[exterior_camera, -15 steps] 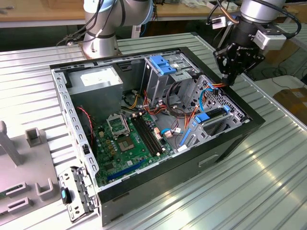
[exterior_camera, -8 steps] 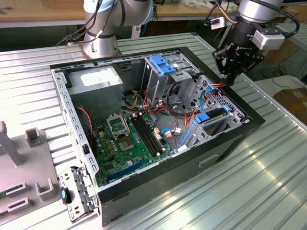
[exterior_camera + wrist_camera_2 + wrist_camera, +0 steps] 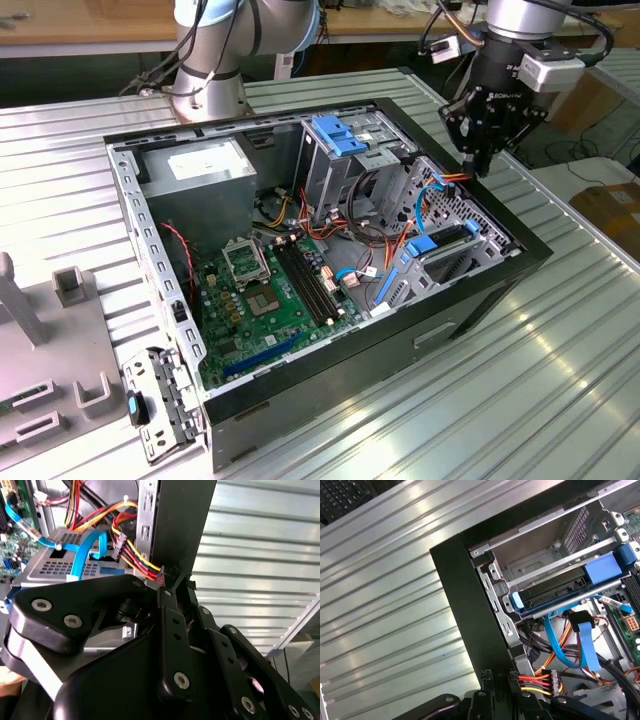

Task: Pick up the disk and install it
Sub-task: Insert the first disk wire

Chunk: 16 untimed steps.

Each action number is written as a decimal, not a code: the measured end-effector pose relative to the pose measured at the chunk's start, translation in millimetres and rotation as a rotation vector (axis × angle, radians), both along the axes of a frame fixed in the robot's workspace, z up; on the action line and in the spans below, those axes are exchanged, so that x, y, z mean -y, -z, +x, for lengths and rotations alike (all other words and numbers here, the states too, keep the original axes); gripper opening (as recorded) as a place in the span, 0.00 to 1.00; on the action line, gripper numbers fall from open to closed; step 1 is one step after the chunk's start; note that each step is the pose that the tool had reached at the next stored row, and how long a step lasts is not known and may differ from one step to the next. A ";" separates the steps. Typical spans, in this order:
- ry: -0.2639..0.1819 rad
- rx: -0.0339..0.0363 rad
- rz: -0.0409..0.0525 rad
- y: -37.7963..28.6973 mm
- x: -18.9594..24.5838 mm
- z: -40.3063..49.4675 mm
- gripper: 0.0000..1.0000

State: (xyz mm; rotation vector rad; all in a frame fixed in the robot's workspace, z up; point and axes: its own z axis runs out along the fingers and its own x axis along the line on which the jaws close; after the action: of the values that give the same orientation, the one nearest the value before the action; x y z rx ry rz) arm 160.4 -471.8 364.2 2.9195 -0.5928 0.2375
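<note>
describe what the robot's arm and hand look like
The arm is made of rounded silver-grey sections. The hand is black, built of angular linked plates fastened with silver screws, as seen in the second wrist view. Small white camera boxes sit at the wrist, and black cables loop away from them.

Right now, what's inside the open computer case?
A green motherboard, a grey power supply, coloured cables, and a metal drive cage with a blue-railed disk slotted in. The cage covers most of the disk.
</note>
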 end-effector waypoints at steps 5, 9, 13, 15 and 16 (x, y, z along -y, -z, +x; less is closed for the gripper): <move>0.000 0.0008 -0.0021 0.1 0.0 -0.5 0.24; -0.001 0.0009 -0.0023 1.1 -4.3 -1.5 0.24; -0.001 0.0011 -0.0047 1.5 -4.9 -1.3 0.24; -0.001 0.0013 -0.0096 1.3 -4.9 -0.4 0.24; -0.001 0.0013 -0.0096 1.4 -4.9 -0.4 0.24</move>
State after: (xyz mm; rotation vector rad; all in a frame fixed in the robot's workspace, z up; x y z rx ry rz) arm 160.0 -466.9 362.9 2.9107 -0.5887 0.2418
